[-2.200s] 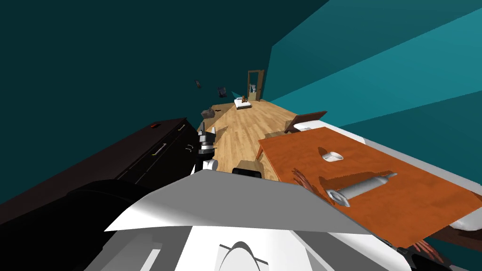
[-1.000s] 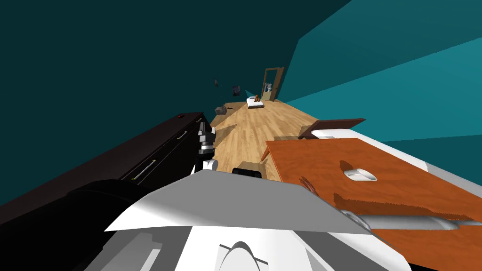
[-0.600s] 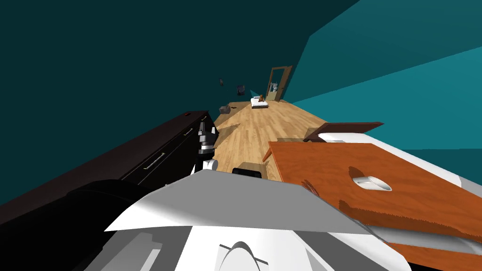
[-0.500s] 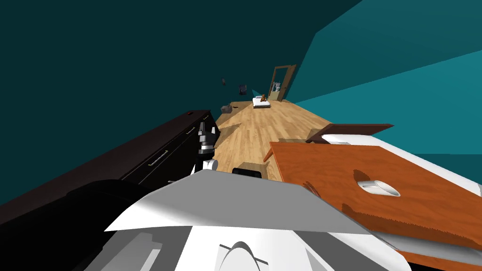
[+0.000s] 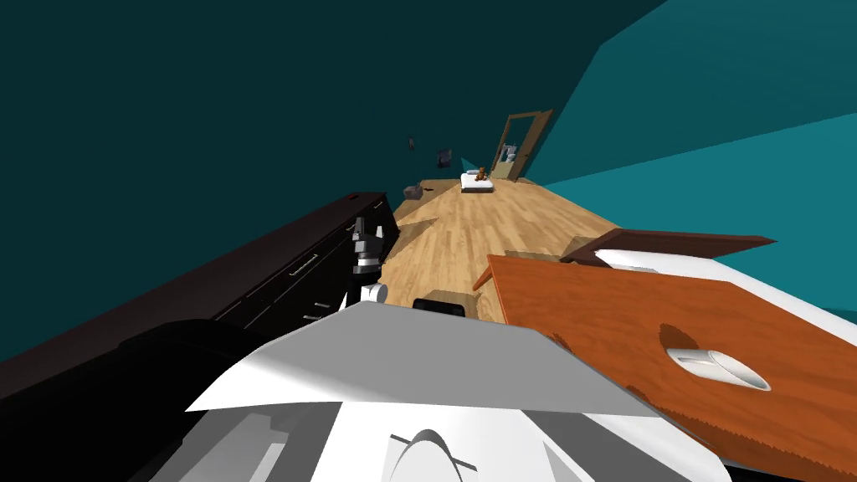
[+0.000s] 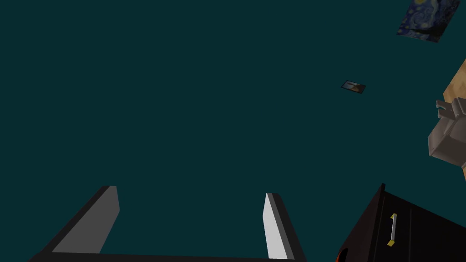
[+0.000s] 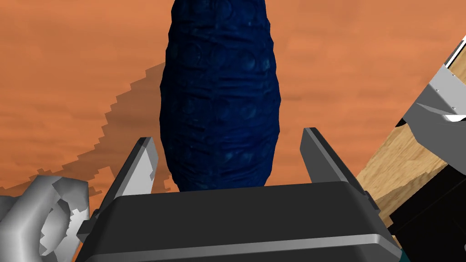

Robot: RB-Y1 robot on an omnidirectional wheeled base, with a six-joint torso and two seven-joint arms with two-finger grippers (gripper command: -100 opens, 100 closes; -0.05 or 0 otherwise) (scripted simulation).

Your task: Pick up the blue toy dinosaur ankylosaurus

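Position of the blue ankylosaurus toy relative to the right end effector. The toy is a dark blue, elongate body with a bumpy, ringed hide. Its long axis runs straight out from the dark body of the end effector, in line with the two fingers, so that one rounded end sits between them close against that body while the other end points away and passes out of frame; whether the near end is head or tail cannot be told. The right end effector is released: both fingers stand clear of the toy's flanks, with a narrow gap on one side and a wider gap on the other. Beneath the toy lies the orange-brown, wood-grained counter, on which the toy's shadow falls to one side; whether the toy rests on it cannot be told. A grey ring-ended object lies just beside the finger with the narrower gap. In the head view the counter stands on the robot's right and carries a white oval object; a plank floor runs between it and a long dark cabinet. The left arm is raised beside the cabinet; the left end effector is likewise released, its fingers standing well apart.
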